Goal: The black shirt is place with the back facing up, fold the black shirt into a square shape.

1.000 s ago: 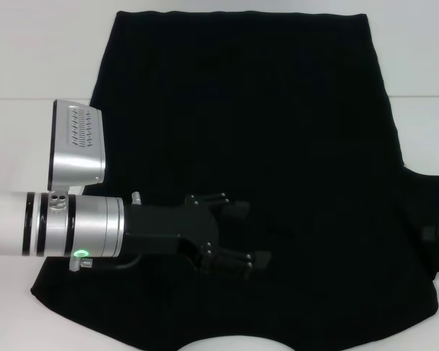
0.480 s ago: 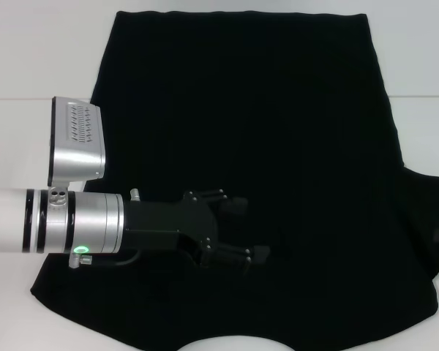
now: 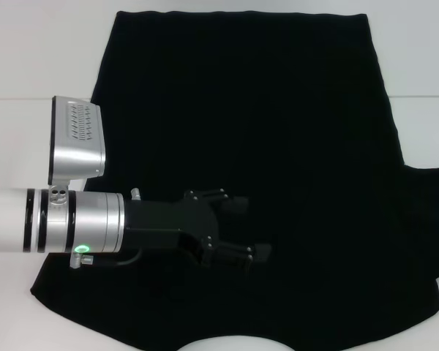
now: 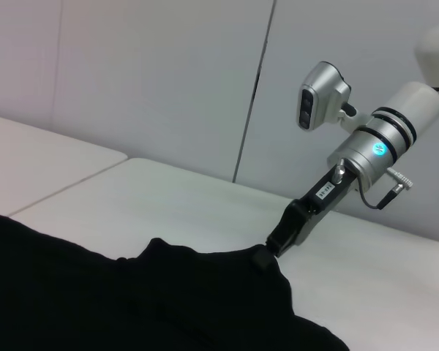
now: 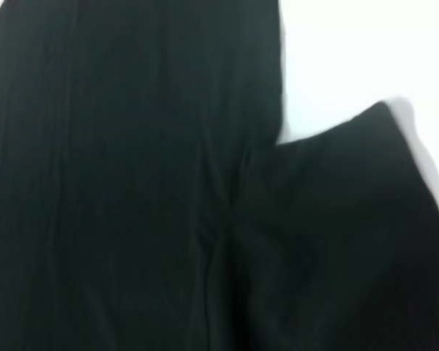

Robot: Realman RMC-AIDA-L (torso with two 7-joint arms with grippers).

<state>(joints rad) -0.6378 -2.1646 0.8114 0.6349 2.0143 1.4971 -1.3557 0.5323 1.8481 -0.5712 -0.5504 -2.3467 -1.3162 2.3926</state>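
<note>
Hovering open over the shirt (image 3: 278, 146) spread on the table (image 3: 29, 66), the left gripper (image 3: 243, 227) faces the right sleeve — pinched by the right gripper (image 4: 267, 256) there.

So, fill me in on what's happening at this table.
A two-armed robot is folding a black shirt spread flat on a white table. The left gripper is out over the shirt's middle near the neckline end, jaws open, holding nothing. The right gripper is at the edge of the right sleeve, seen from the left wrist view. The right sleeve still lies unfolded.
</note>
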